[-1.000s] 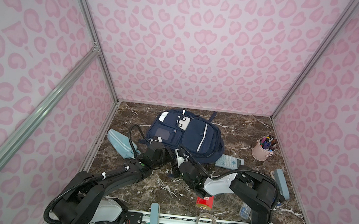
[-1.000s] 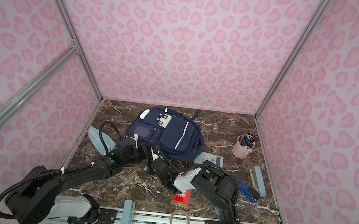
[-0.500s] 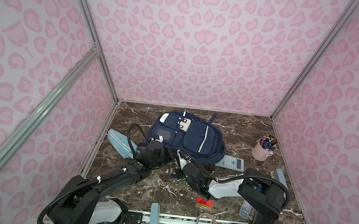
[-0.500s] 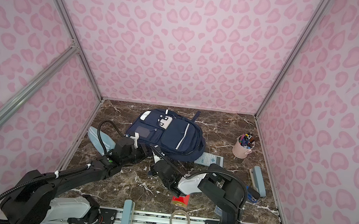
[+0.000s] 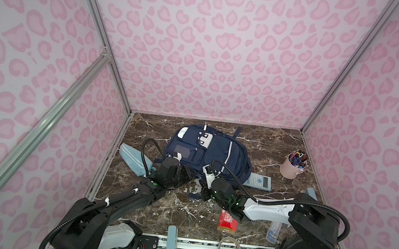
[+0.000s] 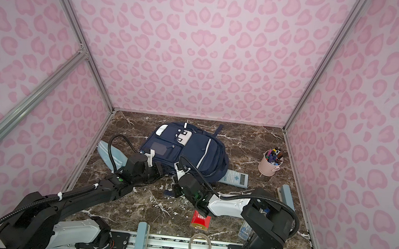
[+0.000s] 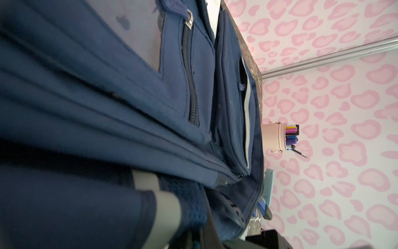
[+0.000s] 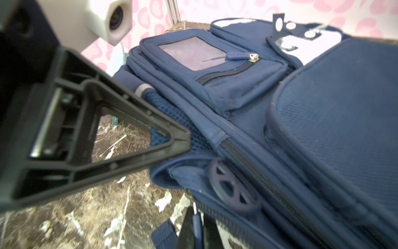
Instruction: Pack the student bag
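Bag: The student bag (image 5: 215, 153) lay flat, front up, toward the back middle of the table (image 5: 177, 213). Both arms met at its near edge.
Left fingers: The left fingers (image 8: 179, 141) were drawn together to a point, their tip against the bag's blue mesh rim. Whether cloth was pinched between them could not be told.
Right fingers: The right fingers (image 8: 187, 228) were closed as well, low at the near edge, with a dark-blue zip pull (image 8: 197, 222) apparently nipped between them.
Risk, slip: The tab was small. A tug off the zip's line would likely pop it free and leave the zip shut.
Risk, drag: The bag was soft and looked empty. If the left side only pressed and did not grip, the whole bag would probably slide or bunch instead of unzipping.
Risk, clash: The two sets of fingers stood just beside each other. A sideways pull could knock them together or snag the loose strap (image 8: 163, 235).
Risk, neighbours: The calculator (image 5: 258, 181) touched the bag's near right corner and the light-blue pouch (image 5: 134, 158) lay beside the left arm. A dragged bag could shove either.
Left arm pose: It was stretched low and forward from the near left, with the wrist rolled onto its side.
Right arm pose: The elbow was raised at the near right. The forearm lay low and reached across to the middle.
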You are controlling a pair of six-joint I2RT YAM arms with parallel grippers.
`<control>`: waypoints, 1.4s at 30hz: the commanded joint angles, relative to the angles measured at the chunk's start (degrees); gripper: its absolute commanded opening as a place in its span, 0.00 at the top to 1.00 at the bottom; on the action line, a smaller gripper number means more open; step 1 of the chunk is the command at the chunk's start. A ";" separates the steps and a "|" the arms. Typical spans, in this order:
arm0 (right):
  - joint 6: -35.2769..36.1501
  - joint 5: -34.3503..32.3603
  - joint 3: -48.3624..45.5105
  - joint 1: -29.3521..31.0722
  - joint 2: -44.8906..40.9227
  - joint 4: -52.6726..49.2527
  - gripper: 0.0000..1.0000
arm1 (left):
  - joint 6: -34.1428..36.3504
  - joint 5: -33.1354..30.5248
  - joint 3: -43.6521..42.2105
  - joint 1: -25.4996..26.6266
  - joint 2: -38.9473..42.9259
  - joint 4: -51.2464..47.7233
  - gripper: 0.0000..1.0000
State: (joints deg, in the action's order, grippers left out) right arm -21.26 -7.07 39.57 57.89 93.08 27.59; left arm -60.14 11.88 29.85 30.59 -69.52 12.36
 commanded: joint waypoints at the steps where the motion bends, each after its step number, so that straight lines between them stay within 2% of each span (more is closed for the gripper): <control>1: -4.01 -2.03 -2.50 -2.18 -1.28 -7.69 1.00 | 0.84 -8.41 -0.57 -0.83 -0.13 0.97 0.97; 3: -3.76 -0.41 -3.13 -2.85 -1.84 -8.01 1.00 | 0.49 -7.87 -0.93 -0.83 -0.49 1.90 0.97; 9: -4.74 -1.00 -3.34 -5.99 -5.12 -13.96 1.00 | 0.93 -8.21 -0.87 -0.88 -1.15 1.71 0.97; 14: -5.19 1.61 -5.81 -13.59 -9.20 -18.92 1.00 | 3.14 -10.70 -0.65 -2.05 0.12 -1.10 0.97; 18: -7.64 1.75 -7.93 -18.68 -12.30 -20.11 1.00 | 4.67 -9.97 -0.56 -4.30 -0.09 -1.11 0.97; 20: -8.27 0.31 -7.44 -19.04 -12.74 -22.16 1.00 | 6.16 -10.61 0.19 -5.45 -0.73 -3.03 0.97; 23: -8.00 2.57 -6.22 -17.06 -12.95 -23.61 1.00 | 10.12 -12.00 3.54 -7.96 -3.81 -4.94 0.97; 25: -7.43 2.76 -4.99 -12.65 -12.64 -23.66 1.00 | 12.40 -10.82 5.62 -9.97 -6.40 -4.20 0.89; 27: -7.15 3.04 -2.64 -8.12 -11.12 -24.27 1.00 | 14.09 -11.15 7.04 -10.89 -7.20 -3.77 0.74; 31: -9.65 5.00 1.91 -1.91 -6.22 -21.46 1.00 | 17.41 -15.04 11.33 -11.43 -5.22 -12.27 0.18; 32: -10.26 6.40 2.86 -1.08 -4.75 -19.98 1.00 | 16.88 -15.30 10.52 -11.43 -3.48 -13.14 0.11; 34: -11.31 8.64 5.41 0.40 -1.36 -16.91 1.00 | 13.85 -13.88 6.03 -11.43 1.82 -13.12 0.10; 38: -11.61 9.84 8.98 2.63 2.75 -14.62 1.00 | 5.17 -5.81 -4.00 -10.54 12.01 -11.03 0.18; 40: -11.74 9.89 9.51 3.59 3.72 -13.26 1.00 | -0.84 -3.87 -9.16 -7.38 15.66 -6.57 0.20; 42: -11.86 9.96 10.04 4.37 4.60 -12.58 1.00 | -4.66 -4.57 -11.34 -3.58 16.76 -4.34 0.22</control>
State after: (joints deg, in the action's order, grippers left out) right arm -32.38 1.78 49.04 61.54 96.75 10.87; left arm -56.31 4.80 20.58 24.38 -54.06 2.31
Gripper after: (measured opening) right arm 0.068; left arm 0.786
